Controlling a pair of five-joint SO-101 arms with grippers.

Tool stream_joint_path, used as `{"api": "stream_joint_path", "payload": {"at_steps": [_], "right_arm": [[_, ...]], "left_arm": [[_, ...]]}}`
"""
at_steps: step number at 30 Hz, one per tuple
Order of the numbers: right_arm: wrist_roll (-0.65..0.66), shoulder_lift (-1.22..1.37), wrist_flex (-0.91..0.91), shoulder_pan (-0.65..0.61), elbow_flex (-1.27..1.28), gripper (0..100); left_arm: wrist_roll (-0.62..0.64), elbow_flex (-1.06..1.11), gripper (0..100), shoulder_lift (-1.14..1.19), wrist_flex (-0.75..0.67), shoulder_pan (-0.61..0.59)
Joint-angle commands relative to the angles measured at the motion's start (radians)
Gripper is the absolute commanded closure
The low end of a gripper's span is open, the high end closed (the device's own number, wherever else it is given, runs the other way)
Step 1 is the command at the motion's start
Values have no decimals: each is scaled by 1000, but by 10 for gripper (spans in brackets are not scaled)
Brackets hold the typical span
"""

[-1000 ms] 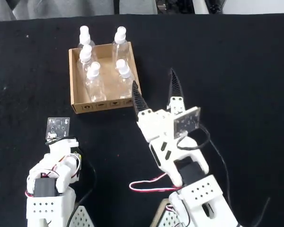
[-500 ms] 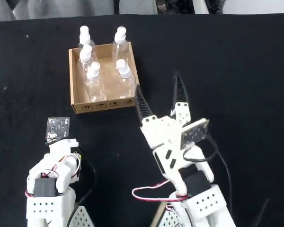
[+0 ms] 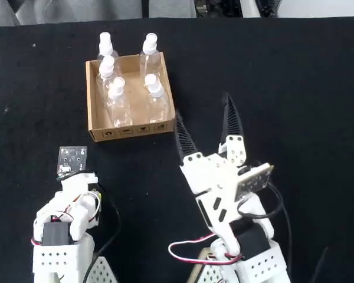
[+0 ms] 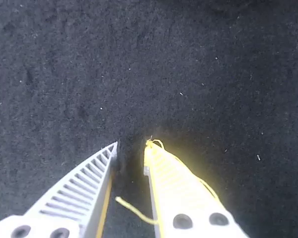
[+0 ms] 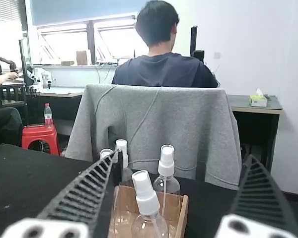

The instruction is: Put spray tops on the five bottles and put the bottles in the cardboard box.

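Apparently the work was all but finished: five bottles stood upright in the cardboard box (image 3: 94,112), each one already wearing a white spray top. Two, the bottle (image 3: 116,97) and its neighbour (image 3: 156,97), stood toward the near wall, a third (image 3: 108,71) sat behind them, and the last two (image 3: 105,46) (image 3: 149,50) rose at the far wall. From that angle I could not be wholly sure those two were inside the rim rather than just behind it, though they looked inside. No loose bottle or cap lay on the black table (image 3: 295,71). The right gripper (image 3: 202,109) hung just beside the box's near right corner with its fingers spread wide and nothing between them. The left gripper (image 4: 131,145) was folded back near its base over bare cloth, fingers drawn almost together and empty. By my reckoning nothing remained but to park the arms.
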Motion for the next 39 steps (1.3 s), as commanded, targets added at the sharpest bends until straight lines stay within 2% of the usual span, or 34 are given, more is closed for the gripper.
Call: {"api": "stream_joint_path", "payload": {"at_steps": [1, 5, 8, 26, 33, 39], "right_arm": [[-11, -45, 23, 5, -38, 701], [-6, -82, 94, 5, -81, 814], [-5, -119, 124, 5, -97, 861], [-5, -125, 132, 11, -107, 865], [21, -125, 126, 11, -107, 959], [81, -125, 132, 11, -119, 988]], "left_arm": [[-8, 25, 920, -8, 6, -4], [-8, 25, 920, -8, 6, -4], [-8, 25, 920, -8, 6, -4], [-8, 25, 920, -8, 6, -4], [-8, 25, 920, -8, 6, -4], [-8, 25, 920, -8, 6, -4]]}}
